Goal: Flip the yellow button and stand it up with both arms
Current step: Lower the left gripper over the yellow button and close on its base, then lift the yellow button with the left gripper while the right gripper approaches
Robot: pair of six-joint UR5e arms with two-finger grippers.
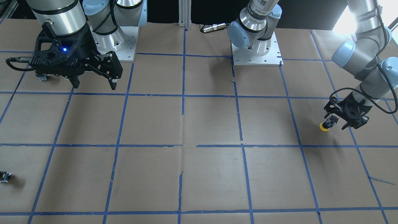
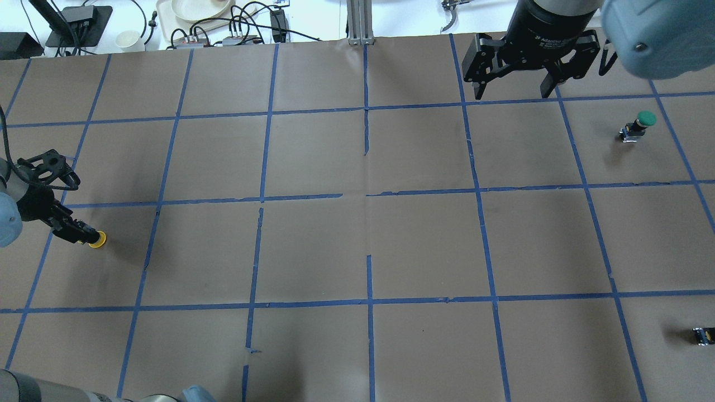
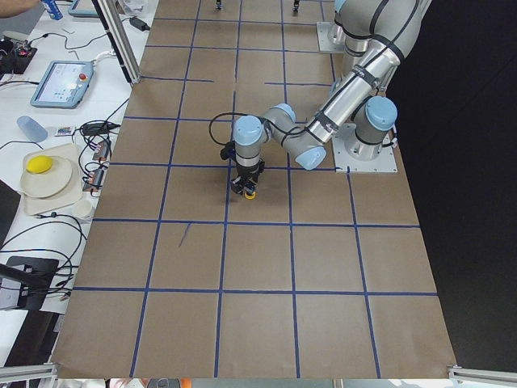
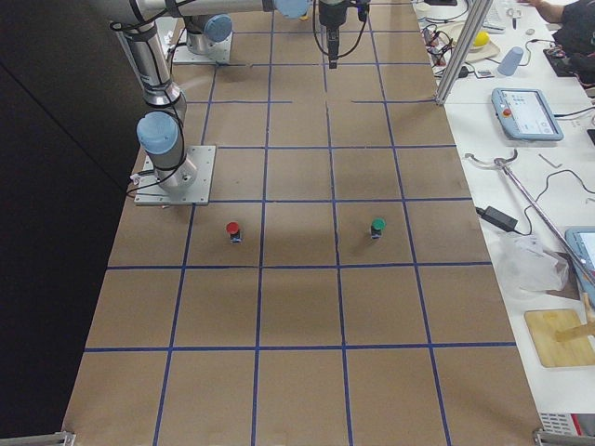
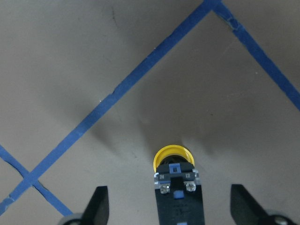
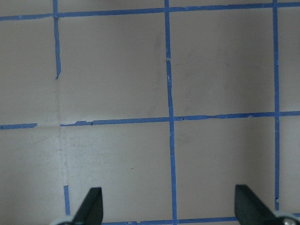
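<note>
The yellow button (image 5: 174, 161) lies on the table (image 1: 211, 124) at the robot's left end, untouched between the released left hand's (image 5: 168, 188) spread prongs. Brown paper (image 2: 313, 156) gridded with blue tape (image 1: 183, 95) covers the table. One green button (image 2: 639, 124), one red button (image 4: 232, 229). The right hand (image 6: 168, 188) hangs released.

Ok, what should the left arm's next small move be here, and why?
Probably shut the left gripper on the yellow button: the fingers stand open on either side of its blocky body without touching it, and the button's cap points down, so it is not yet flipped.
</note>
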